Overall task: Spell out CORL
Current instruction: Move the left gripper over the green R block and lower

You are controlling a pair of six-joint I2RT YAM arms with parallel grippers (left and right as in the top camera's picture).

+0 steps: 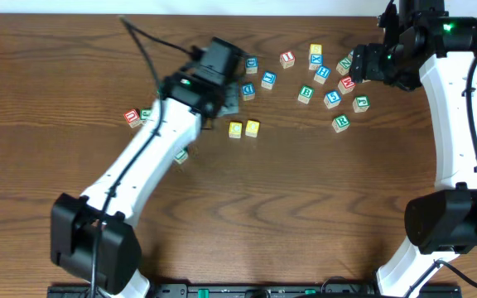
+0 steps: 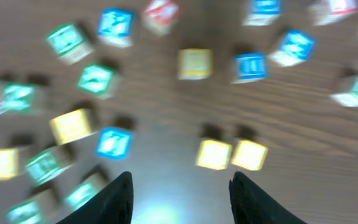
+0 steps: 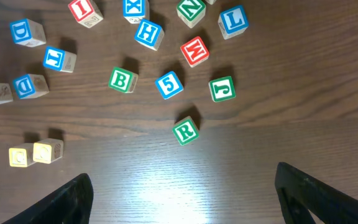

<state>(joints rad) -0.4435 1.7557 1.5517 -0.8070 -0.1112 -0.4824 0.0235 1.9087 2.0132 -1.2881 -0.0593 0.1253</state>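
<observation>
The green R block (image 3: 185,130) sits mid-frame in the right wrist view, well apart from the yellow pair (image 3: 47,151) at lower left; I judge it goes next, so I'd descend squarely over it, jaws aligned to its faces and clear of the J block (image 3: 222,88) at its upper right. The right gripper (image 3: 182,180) has its jaws spread wide, holding nothing; the left gripper (image 2: 182,180) is likewise parted and empty.
</observation>
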